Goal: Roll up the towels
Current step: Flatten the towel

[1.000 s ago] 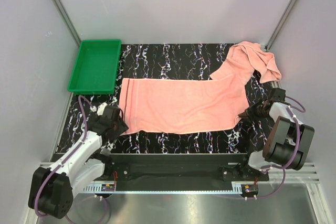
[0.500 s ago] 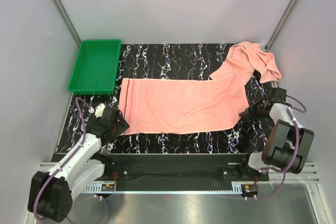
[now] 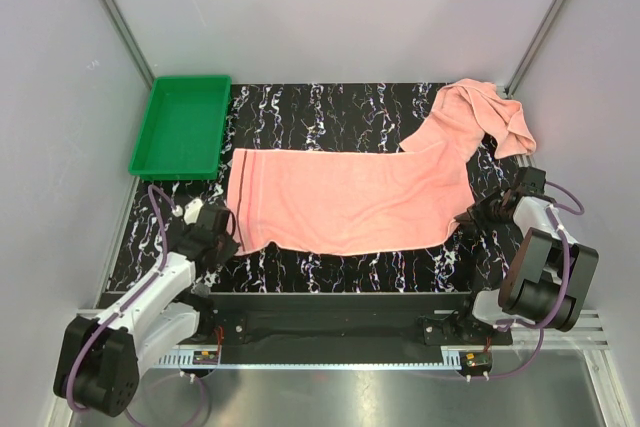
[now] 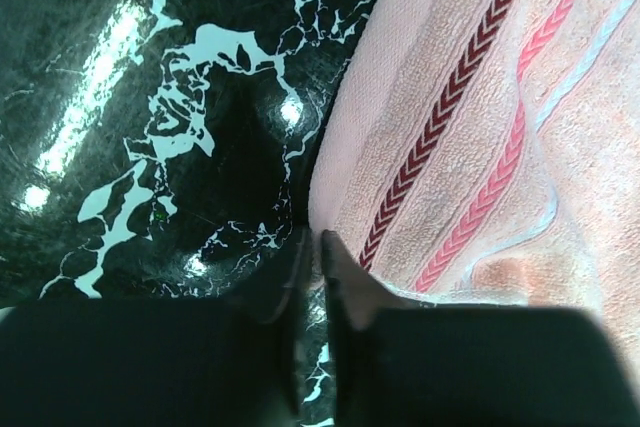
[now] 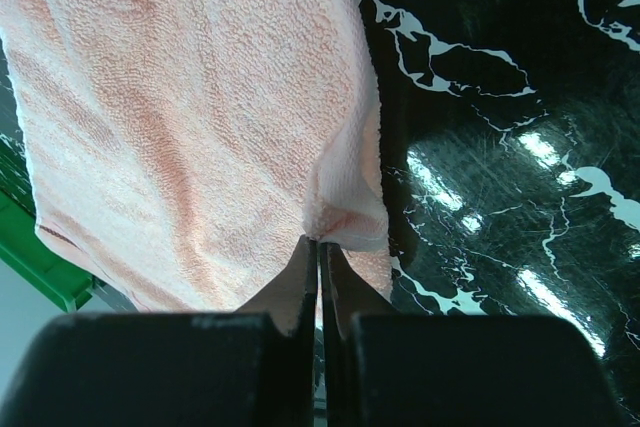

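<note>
Left arm sits low at the near-left, left gripper (image 3: 233,239) reaching to the near-left corner of the spread towel (image 3: 340,197), jaws almost together and pinching its striped hem. Right arm folds inward, right gripper (image 3: 470,215) clamped tight on that towel's near-right corner. It lies flat across the black marbled table (image 3: 330,107); bunched towel (image 3: 490,112) sits far right, at its end.

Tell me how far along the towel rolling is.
Done: one salmon-pink terry towel lies spread flat on the black marble table. In hand: left claw and right claw pinch its near corners. To do: no roll started; the second pink towel sits crumpled at the far right.
</note>
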Controlling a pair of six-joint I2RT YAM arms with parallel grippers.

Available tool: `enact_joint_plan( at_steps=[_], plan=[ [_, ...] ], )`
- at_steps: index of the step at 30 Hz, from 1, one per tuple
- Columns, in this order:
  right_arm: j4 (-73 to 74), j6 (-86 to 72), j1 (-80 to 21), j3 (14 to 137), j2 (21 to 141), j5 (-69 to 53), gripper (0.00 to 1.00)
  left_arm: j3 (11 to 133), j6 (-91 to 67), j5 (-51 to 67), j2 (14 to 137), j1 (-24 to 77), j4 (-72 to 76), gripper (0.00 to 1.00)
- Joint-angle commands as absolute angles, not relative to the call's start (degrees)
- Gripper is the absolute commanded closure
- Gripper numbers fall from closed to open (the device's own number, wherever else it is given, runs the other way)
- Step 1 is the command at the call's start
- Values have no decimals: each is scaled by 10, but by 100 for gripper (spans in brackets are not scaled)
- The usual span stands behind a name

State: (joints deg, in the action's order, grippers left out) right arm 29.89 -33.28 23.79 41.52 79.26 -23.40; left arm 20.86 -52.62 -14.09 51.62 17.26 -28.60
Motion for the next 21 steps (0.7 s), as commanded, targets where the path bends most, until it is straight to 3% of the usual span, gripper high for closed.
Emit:
enact_joint_plan(
  at_steps=[1,21],
  plan=[
    [312,-325,239,428,767,-229,100,227,-521,-141,509,175,-282,100],
    [491,-355,239,476,525,-138,100,376,-509,-169,329,174,-464,100]
  ],
)
